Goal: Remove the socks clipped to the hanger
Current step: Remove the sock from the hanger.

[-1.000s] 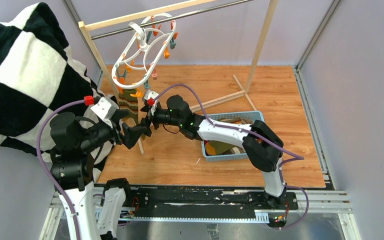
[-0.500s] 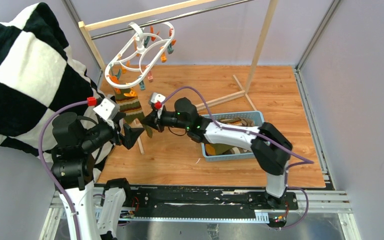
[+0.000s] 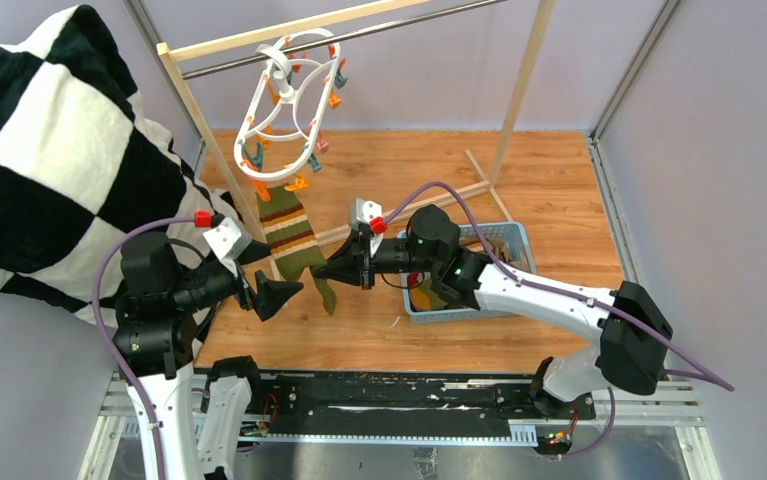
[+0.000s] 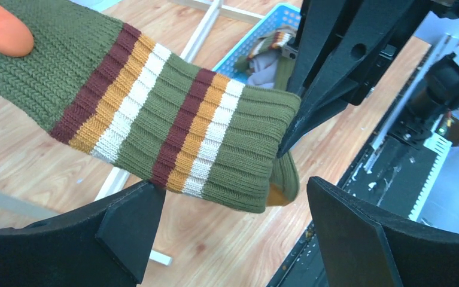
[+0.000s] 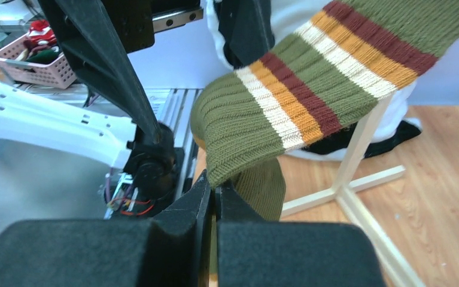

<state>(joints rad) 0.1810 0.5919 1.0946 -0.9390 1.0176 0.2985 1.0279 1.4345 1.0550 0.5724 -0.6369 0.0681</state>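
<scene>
The white hanger [image 3: 281,108] hangs from the rack rod with orange and teal pins. One olive green sock [image 3: 294,235] with maroon, orange and cream stripes is still held at its top by an orange pin [image 4: 2,33]. My right gripper [image 3: 321,277] is shut on the sock's lower end and stretches it out at a slant [image 5: 298,101]. The pinch shows in the right wrist view, gripper [image 5: 216,188]. My left gripper [image 3: 277,291] is open just below and left of the sock [image 4: 173,119], its fingers [image 4: 125,227] apart and touching nothing.
A blue basket [image 3: 449,316] with socks in it sits on the wooden floor under my right arm. The wooden rack's post and foot [image 5: 346,179] stand behind the sock. A black-and-white checkered blanket [image 3: 49,150] fills the left side.
My right gripper has shut on the olive striped sock and drawn back toward the near right, pulling it taut. The hanger swung and turned. My left gripper shifted slightly right, still open.
</scene>
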